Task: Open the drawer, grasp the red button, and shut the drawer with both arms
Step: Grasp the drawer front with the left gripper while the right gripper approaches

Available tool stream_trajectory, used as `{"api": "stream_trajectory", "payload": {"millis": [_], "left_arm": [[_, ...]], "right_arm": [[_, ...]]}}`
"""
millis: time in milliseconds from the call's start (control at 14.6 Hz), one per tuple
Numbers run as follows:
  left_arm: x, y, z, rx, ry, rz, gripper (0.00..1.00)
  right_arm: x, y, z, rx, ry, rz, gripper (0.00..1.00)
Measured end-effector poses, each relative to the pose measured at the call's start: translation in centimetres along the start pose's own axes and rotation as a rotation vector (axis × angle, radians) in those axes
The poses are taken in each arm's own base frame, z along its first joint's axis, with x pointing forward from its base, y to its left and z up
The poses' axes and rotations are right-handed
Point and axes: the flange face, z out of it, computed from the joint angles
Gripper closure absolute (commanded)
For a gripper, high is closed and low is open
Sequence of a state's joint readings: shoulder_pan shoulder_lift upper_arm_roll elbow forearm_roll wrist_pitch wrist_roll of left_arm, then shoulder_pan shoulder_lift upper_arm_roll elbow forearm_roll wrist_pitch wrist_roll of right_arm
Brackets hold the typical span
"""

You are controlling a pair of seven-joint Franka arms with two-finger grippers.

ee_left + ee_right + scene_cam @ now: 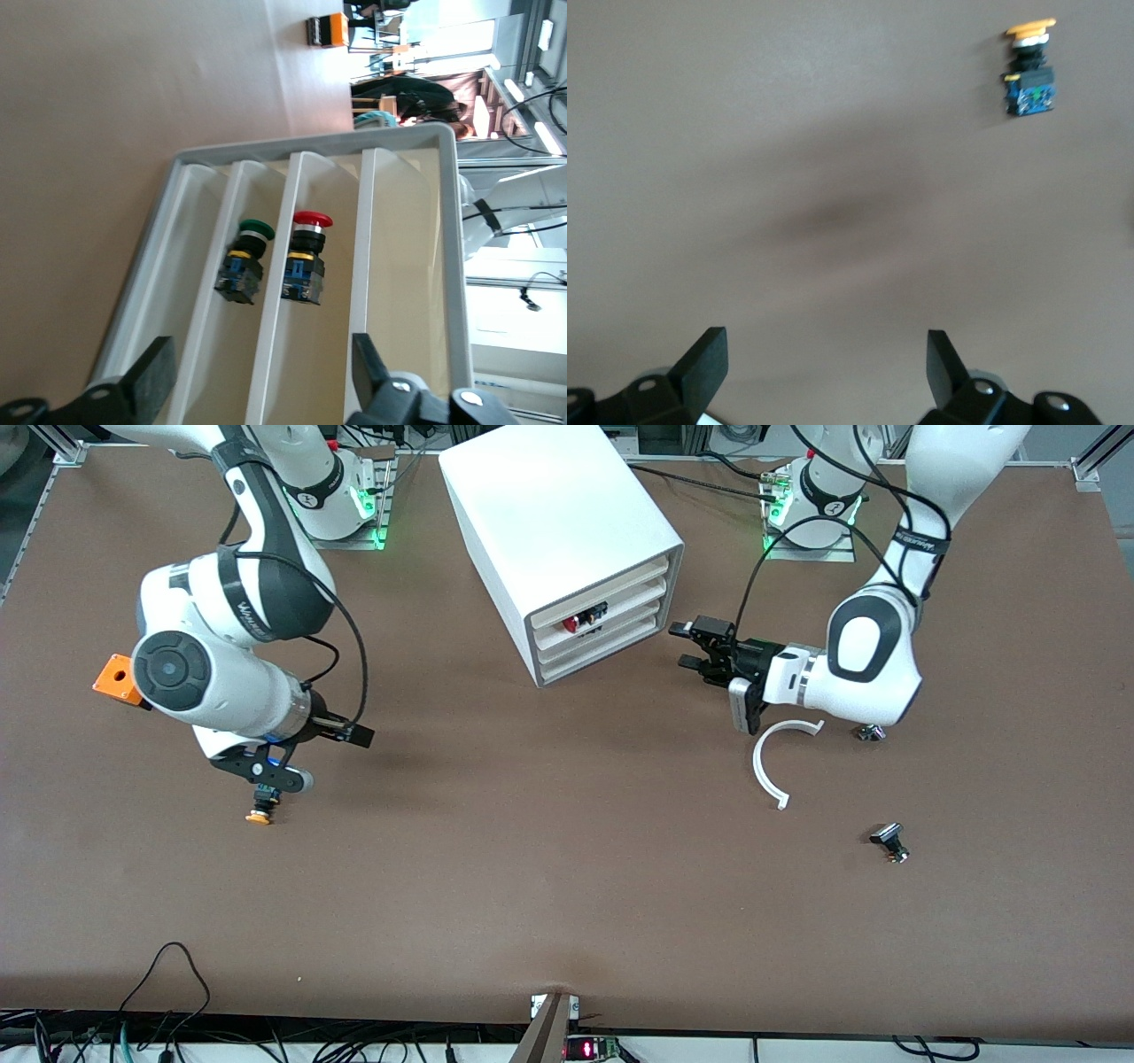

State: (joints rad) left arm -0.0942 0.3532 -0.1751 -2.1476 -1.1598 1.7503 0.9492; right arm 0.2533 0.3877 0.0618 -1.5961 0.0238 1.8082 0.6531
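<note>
Large white box cabinet (pixel 549 531) sits mid-table with four cream slat-front tray drawers facing the front camera and the left arm's end. The second drawer (pixel 592 613) holds the small red mushroom-head button with black-and-blue body (pixel 571 624), sitting in the drawer front beside a green-headed button (pixel 243 262) on the neighbouring slat, seen in the left wrist view; red one there (pixel 306 257).

Left gripper (pixel 691 646), black two-finger, hovers just in front of the drawers, fingers (pixel 146 376) spread wide, holding nothing.

Right gripper (pixel 266 775) hangs over the table toward the right arm's end, fingers (pixel 704 359) apart, empty. An orange-yellow-head button (pixel 259 813) lies on the brown table (pixel 567 886) just below it. Orange box (pixel 117 679) sits partly hidden by the right arm.

A white curved arc piece (pixel 809 727) and a small black part (pixel 889 841) lie toward the left arm's end.
</note>
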Motion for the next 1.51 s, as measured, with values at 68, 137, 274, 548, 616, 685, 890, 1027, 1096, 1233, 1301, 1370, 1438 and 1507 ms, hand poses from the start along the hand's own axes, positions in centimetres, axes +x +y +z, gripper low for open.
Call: {"api": "stream_trajectory", "payload": {"millis": [68,137,274,548,616,685,890,1027,1096,1233,1301,1370,1438,1507], "left_arm": [[-0.4,-0.3,1.5,-0.019,-0.009,-0.002,0.41],[-0.8,-0.8,2.8,-0.033,-0.021,-0.009,0.42],[-1.4,-1.7,4.9,-0.062,-0.040,-0.025,0.44],[-2.0,-3.4,7.2,-0.117,-0.033,-0.023,0.46],[-2.3,-3.7,7.6,-0.124,-0.037,-0.021,0.49],[-2.6,-3.9,8.0,-0.131,-0.040,-0.019,0.55],[-3.7,-4.4,8.9,-0.150,-0.039,-0.021,0.72],[-4.0,-4.3,9.7,-0.166,-0.036,-0.028,0.94],[-4.0,-4.2,9.9,-0.173,-0.035,-0.028,1.00],[-4.0,-4.0,10.3,-0.184,-0.036,-0.007,1.00],[-4.1,-3.9,10.5,-0.185,-0.039,-0.006,1.00],[-4.1,-3.9,10.6,-0.185,-0.040,-0.005,1.00],[-4.1,-3.9,10.5,-0.185,-0.040,-0.005,1.00],[-4.1,-3.9,10.5,-0.185,-0.038,-0.004,1.00]], "right_arm": [[-0.4,-0.7,0.4,-0.003,-0.001,0.021,0.01],[-0.8,-1.4,0.7,-0.005,0.000,0.041,0.01],[-1.7,-2.9,1.2,-0.008,0.002,0.084,0.01],[-3.2,-5.1,2.0,-0.014,0.006,0.156,0.01],[-3.6,-5.8,2.2,-0.011,0.011,0.172,0.01],[-4.0,-6.5,2.2,-0.004,0.019,0.186,0.01],[-4.7,-8.4,1.1,0.042,0.020,0.223,0.01],[-4.8,-9.6,-0.2,0.090,0.005,0.247,0.01],[-4.8,-9.9,-0.7,0.105,0.003,0.263,0.01],[-4.7,-10.5,-1.6,0.127,0.008,0.291,0.01],[-4.7,-11.0,-2.1,0.137,0.012,0.306,0.01],[-4.9,-11.6,-2.5,0.147,0.016,0.321,0.01],[-5.3,-12.3,-2.9,0.155,0.017,0.336,0.01],[-5.7,-13.1,-3.3,0.162,0.016,0.349,0.01]]}}
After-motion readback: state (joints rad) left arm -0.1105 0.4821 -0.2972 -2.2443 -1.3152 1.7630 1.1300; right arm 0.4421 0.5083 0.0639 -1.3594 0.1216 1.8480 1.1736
